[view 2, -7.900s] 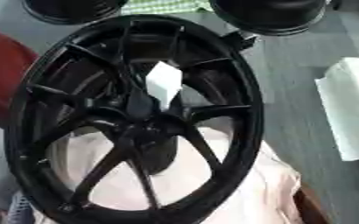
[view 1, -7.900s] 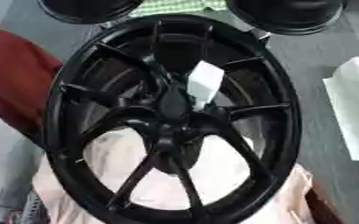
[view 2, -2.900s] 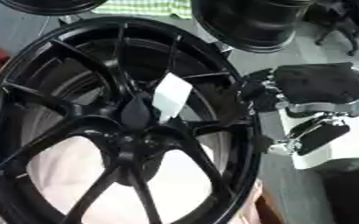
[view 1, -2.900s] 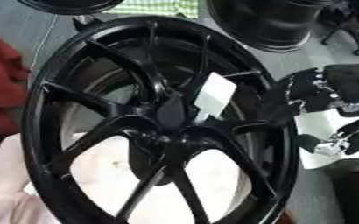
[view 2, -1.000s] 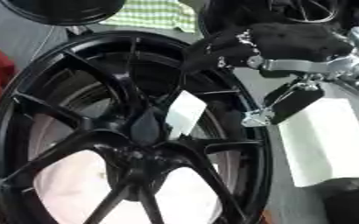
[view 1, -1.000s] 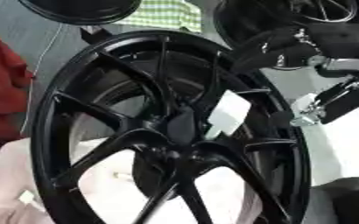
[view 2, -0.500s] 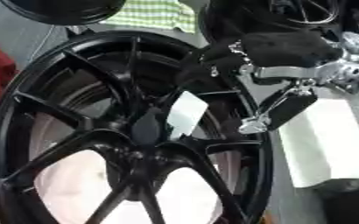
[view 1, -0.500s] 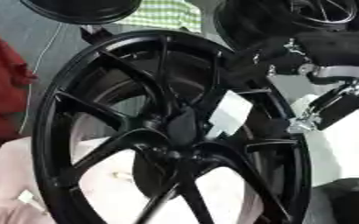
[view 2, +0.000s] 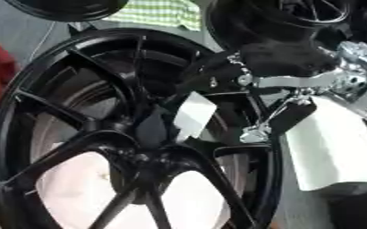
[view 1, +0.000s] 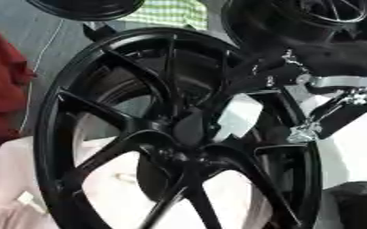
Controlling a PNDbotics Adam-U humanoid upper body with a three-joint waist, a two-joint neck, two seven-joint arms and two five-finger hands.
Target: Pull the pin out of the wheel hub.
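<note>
Black wheel hub [view 1: 171,147] is filling centre of view w/ a white tag [view 2: 193,115] sitting by its middle, right hand [view 2: 249,74] is reaching over upper-right rim, fingers curled near tag – can't tell if gripping anything.

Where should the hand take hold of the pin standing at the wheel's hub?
Take the pin by its dark upper body, just above the hub, pinching it across from the right, where the right hand already reaches in over the rim. It stands up out of the hub between the spokes, with the white tag on its right, so probably grip below the tag.
</note>
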